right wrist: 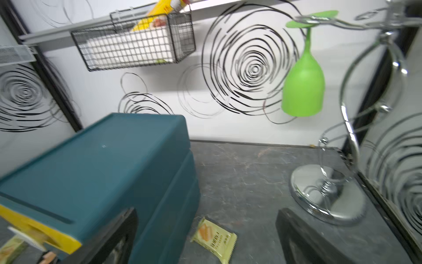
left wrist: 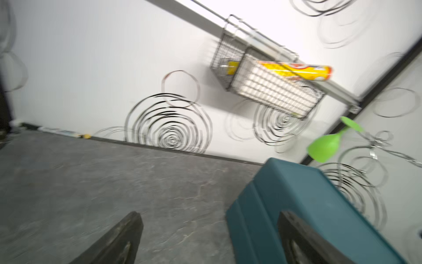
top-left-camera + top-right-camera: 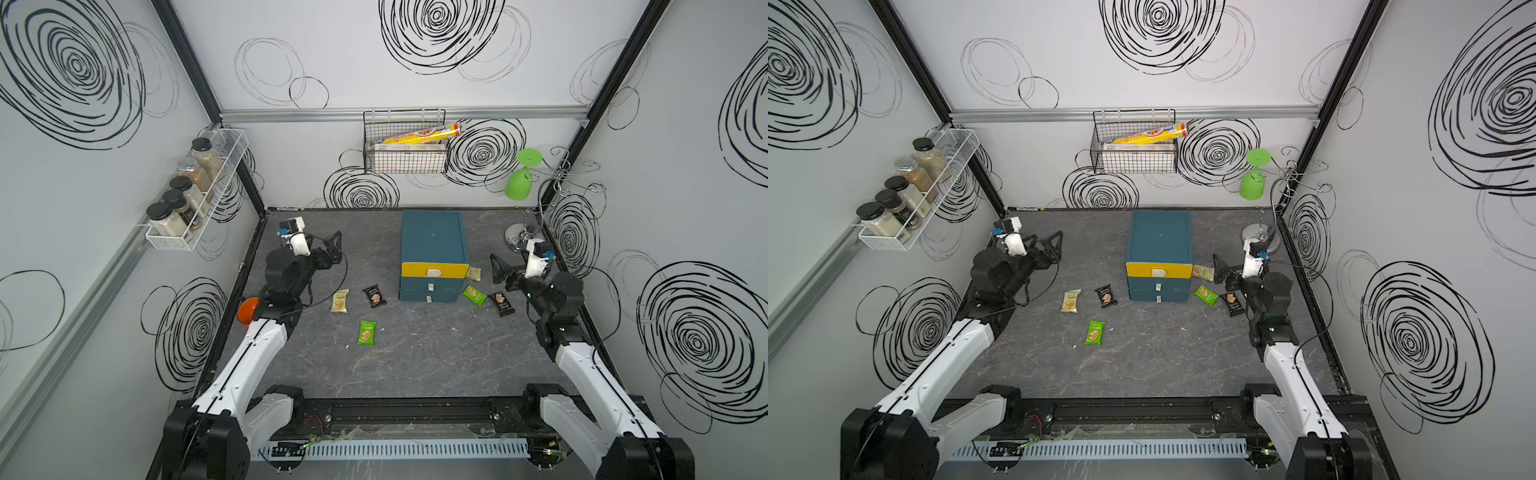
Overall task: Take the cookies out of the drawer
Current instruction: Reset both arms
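Top views: your teal drawer unit (image 3: 432, 245) sits mid-frame on the grey table (image 3: 415, 365). Its yellow top drawer front (image 3: 434, 270) faces the bottom of the frame. All six packets lie on the table, outside the unit.

Left of the unit in frame you have the cream cookie packet (image 3: 339, 301) and the black cookie packet (image 3: 375, 296). The green cookie packet (image 3: 366, 332) is lower down, and all three are apart.

Right of the unit, the second cream packet (image 3: 473, 273) is just beside the yellow front's corner. The second green packet (image 3: 474, 295) is below it, and the second black packet (image 3: 502, 303) is just beside that.

Your left gripper (image 3: 334, 249) is at mid-left, well apart from every packet. Your right gripper (image 3: 505, 274) is at mid-right, near the right-hand three; I can't tell any contact. Both top views agree.

Left wrist: blurred. The fingers (image 2: 123, 237) at the bottom edge are spread wide, with nothing between them but bare table and part of the drawer unit. The drawer unit fills the lower right. A wire basket (image 2: 267, 91) hangs upper right, and a green goblet (image 2: 326, 146) hangs at the right edge.

Right wrist: the fingers (image 1: 109, 240) at the bottom edge are wide apart too, gripping nothing. You see the second cream packet on the table in the gap between them, bottom centre. The unit is at the left, with its yellow front at lower left. A chrome stand (image 1: 328, 194) is at the right with the goblet hanging upside down from it. The packet bits at the bottom left corner are too blurred to call.
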